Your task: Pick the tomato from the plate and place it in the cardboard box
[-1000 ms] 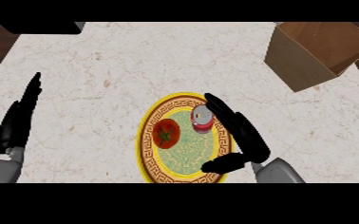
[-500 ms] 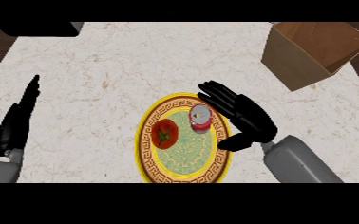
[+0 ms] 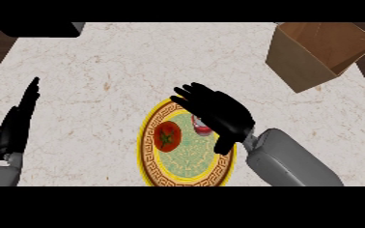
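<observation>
A red tomato (image 3: 168, 135) with a green stem lies on the left part of a round plate (image 3: 187, 166) with a yellow patterned rim. My right hand (image 3: 221, 113) hovers open over the plate's upper right, fingers spread toward the upper left, just right of the tomato and not touching it. Under that hand a small red and white object (image 3: 201, 126) shows partly. The open cardboard box (image 3: 314, 53) stands at the upper right. My left hand (image 3: 20, 118) rests open at the left edge, fingers up.
A dark object (image 3: 39, 29) sits at the counter's top left corner. Bare marble counter (image 3: 107, 77) spreads between the plate, the box and the left hand.
My right hand has moved up and to the left over the plate, now covering the red and white object and closer to the tomato. The left hand has stayed still.
</observation>
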Available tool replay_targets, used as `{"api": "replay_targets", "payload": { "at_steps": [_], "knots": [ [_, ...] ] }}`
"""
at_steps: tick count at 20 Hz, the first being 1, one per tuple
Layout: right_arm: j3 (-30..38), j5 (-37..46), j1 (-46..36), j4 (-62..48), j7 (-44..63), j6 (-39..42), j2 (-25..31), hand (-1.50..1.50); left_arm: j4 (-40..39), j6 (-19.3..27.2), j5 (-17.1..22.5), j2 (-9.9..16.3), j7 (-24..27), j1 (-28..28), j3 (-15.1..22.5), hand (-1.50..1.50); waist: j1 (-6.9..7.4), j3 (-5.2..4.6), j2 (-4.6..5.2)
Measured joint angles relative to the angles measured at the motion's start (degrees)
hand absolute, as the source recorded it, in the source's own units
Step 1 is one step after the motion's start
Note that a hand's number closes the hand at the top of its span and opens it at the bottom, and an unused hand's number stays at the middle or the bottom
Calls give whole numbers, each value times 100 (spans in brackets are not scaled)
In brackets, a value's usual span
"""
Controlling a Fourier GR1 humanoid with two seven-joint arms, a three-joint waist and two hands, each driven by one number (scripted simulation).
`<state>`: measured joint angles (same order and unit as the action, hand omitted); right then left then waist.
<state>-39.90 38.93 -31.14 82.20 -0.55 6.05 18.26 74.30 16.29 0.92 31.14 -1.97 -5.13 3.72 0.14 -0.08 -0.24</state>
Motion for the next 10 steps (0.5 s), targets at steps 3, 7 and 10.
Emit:
{"api": "replay_targets", "payload": {
  "at_steps": [3, 7, 10],
  "knots": [
    [-27, 175, -163, -4, 449, 470, -306, -150, 23, -85, -35, 11, -91, -55, -86, 0, 5, 3, 9],
    [-87, 574, -242, -170, 859, 794, -701, -150, 149, -132, -140, -49, -150, -4, -151, 0, 15, 6, 15],
    [-61, 901, -123, -269, 857, 861, -892, -150, 149, -248, -207, -106, -96, 33, -267, 0, 10, 7, 19]
  ]
}}
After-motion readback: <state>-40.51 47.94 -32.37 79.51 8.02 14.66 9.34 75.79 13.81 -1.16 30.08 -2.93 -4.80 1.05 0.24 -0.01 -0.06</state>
